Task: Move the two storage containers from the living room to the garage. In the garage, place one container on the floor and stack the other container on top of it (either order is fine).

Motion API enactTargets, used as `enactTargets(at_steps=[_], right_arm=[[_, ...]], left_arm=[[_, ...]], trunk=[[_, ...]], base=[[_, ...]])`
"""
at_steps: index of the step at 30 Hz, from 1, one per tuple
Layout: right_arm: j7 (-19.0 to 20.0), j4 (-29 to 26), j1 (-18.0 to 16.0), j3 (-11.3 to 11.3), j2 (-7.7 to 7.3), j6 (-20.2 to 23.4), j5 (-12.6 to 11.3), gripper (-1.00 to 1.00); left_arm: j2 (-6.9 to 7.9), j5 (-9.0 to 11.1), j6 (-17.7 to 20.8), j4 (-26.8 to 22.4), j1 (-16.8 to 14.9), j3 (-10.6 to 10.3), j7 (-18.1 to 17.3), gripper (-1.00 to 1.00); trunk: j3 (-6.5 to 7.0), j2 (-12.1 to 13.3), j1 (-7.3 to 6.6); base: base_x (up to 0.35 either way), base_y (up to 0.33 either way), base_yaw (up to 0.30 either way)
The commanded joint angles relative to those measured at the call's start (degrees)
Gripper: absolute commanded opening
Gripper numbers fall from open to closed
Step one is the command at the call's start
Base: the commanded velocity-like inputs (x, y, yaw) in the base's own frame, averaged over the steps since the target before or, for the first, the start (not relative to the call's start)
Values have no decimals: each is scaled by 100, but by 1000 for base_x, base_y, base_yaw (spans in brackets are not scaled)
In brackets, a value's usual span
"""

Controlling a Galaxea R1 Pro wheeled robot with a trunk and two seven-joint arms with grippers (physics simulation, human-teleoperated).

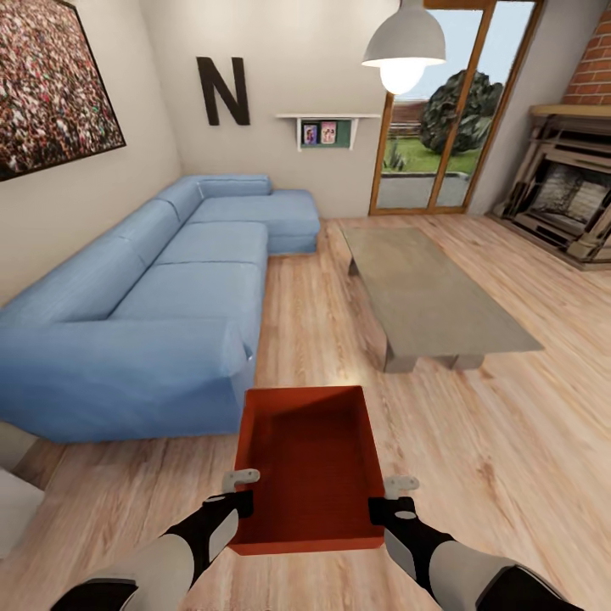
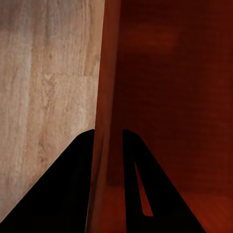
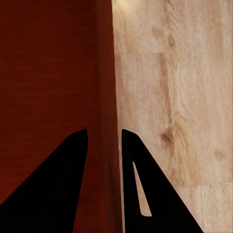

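Ribbed orange-red container (image 1: 310,462), both hands clamped.

Left tool (image 2: 107,145) clamping container wall (image 2: 104,87), wood floor (image 2: 43,82)

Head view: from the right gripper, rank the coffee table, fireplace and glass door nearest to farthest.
1. Coffee table, ahead of the right gripper, which clamps the storage container.
2. Fireplace, far right against the wall.
3. Glass door, back wall; close to the fireplace's range, so tentative.

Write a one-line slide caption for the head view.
Both grippers, left and right, clamp an orange-red bin over the wood floor, beside a blue sofa.
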Motion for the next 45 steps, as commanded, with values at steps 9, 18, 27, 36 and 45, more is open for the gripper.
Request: enactTargets(at_steps=[9, 18, 27, 36, 45], right_arm=[[121, -154, -4, -73, 2, -1, 29, -100], [121, -154, -4, -73, 2, -1, 30, -100], [121, -154, -4, -73, 2, -1, 35, -100], [121, -154, -4, -75, 2, -1, 33, -100], [121, -154, -4, -73, 2, -1, 35, -100]], left_arm=[[-5, 131, 31, 9, 3, -94, 45, -100], [-5, 131, 31, 9, 3, -96, 45, -100], [-2, 131, 31, 9, 3, -96, 45, -100], [0, 131, 31, 9, 3, -94, 45, -100], [0, 131, 31, 13, 3, -94, 45, -100]], trunk=[[-5, -3, 0], [-5, -3, 0], [-5, -3, 0], [-5, -3, 0], [-5, -3, 0]], base=[[0, 0, 280], [0, 0, 280], [0, 0, 280], [0, 0, 280], [0, 0, 280]])
